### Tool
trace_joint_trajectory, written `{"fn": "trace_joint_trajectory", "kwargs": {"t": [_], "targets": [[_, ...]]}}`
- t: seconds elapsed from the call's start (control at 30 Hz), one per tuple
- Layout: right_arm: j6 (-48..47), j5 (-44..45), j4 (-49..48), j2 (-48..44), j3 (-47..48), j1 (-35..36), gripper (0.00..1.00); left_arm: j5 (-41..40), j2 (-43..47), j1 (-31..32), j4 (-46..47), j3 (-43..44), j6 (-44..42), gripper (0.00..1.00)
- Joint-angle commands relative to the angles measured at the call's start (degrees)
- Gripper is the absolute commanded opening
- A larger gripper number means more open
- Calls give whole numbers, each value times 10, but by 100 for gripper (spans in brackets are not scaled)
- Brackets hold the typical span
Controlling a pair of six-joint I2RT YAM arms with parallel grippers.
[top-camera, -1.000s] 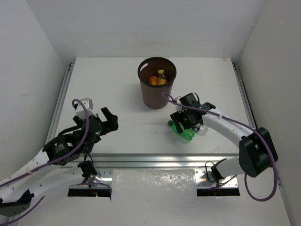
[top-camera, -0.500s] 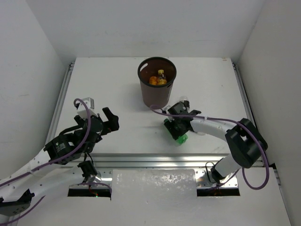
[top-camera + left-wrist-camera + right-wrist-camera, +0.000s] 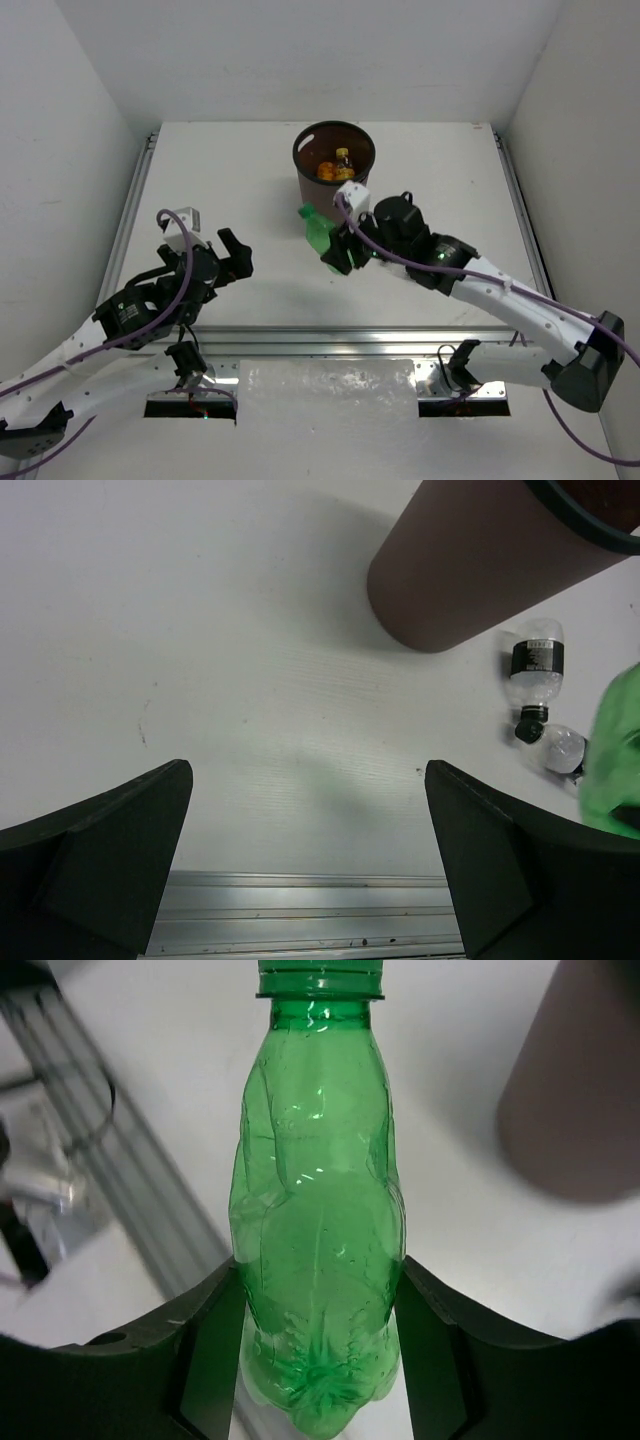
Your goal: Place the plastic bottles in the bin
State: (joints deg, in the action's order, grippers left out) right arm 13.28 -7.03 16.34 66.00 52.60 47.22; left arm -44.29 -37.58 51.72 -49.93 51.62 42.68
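R jaws grip green bottle above white table, white walls round.

the white table carries the brown bin and two clear bottles.

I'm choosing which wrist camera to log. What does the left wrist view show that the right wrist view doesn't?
Left wrist only: a clear black-labelled plastic bottle and another clear plastic bottle beside the dark brown round bin, plus the open left pincer. Right wrist only: the right pincer shut on the green plastic bottle. Both: bin wall, green bottle, white table.
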Motion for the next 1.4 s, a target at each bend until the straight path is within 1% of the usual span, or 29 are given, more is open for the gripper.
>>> {"fn": "trace_joint_trajectory", "kwargs": {"t": [0.0,0.03,0.07,0.1,0.13,0.17,0.2,0.23,0.27,0.3,0.4,0.43,0.5,0.57,0.6,0.63,0.67,0.7,0.83,0.87,0.93,0.97,1.0,1.03,1.07,1.13,1.17,1.27,1.37], "targets": [[-32,46,-25,20,93,-26,33,-4,12,-4,17,2,-1,100],[-43,52,-20,52,139,-41,33,-4,13,-4,17,2,-1,100],[-47,47,-9,68,161,-55,33,-4,13,-4,16,2,0,100],[-52,36,-5,87,203,-83,33,-4,12,-4,16,2,0,100],[-55,35,-4,103,225,-95,33,-4,11,-4,16,2,0,100],[-59,35,8,139,247,-115,34,-4,10,-4,16,2,0,100],[-69,31,18,158,301,-124,34,-4,9,-4,16,2,0,100],[-76,25,39,195,329,-132,35,-3,7,-4,16,2,0,100],[-81,28,47,213,353,-147,35,-2,6,-4,16,2,0,100],[-84,31,55,229,397,-155,35,-1,6,-4,17,1,0,100],[-82,14,66,287,460,-185,36,2,2,-4,19,0,-3,100],[-82,10,71,301,476,-190,39,3,1,-4,20,0,-3,100],[-82,-1,105,344,531,-200,41,5,-4,-4,23,-1,-7,100],[-88,-8,139,368,560,-201,55,8,-8,-4,23,0,-8,100],[-86,-4,140,368,558,-201,66,8,-13,-4,23,0,-8,100],[-86,2,130,367,551,-201,78,8,-14,-4,24,0,-9,100],[-86,10,128,363,545,-201,95,9,-14,-4,25,0,-11,100],[-85,13,128,360,546,-202,99,10,-17,-4,26,0,-11,99],[-77,41,175,344,580,-201,99,14,-23,-4,28,0,-15,100],[-74,50,182,331,568,-201,99,15,-24,-4,28,0,-15,100],[-72,70,187,270,528,-204,99,14,-25,-4,26,1,-15,100],[-75,78,187,246,469,-209,99,15,-24,-4,26,2,-15,100],[-78,80,189,221,437,-211,99,14,-21,-4,27,1,-15,100],[-83,83,191,175,402,-216,99,16,-20,-4,27,0,-15,100],[-93,80,198,153,334,-227,99,17,-16,-4,30,0,-17,100],[-96,85,212,105,275,-249,99,19,-14,-4,33,-1,-21,100],[-97,88,221,94,226,-257,99,23,-14,-5,35,-2,-22,100],[-107,76,261,84,160,-282,99,27,-16,-5,38,-1,-27,100],[-105,97,269,96,113,-296,99,29,-18,-5,39,-1,-29,100]]}}
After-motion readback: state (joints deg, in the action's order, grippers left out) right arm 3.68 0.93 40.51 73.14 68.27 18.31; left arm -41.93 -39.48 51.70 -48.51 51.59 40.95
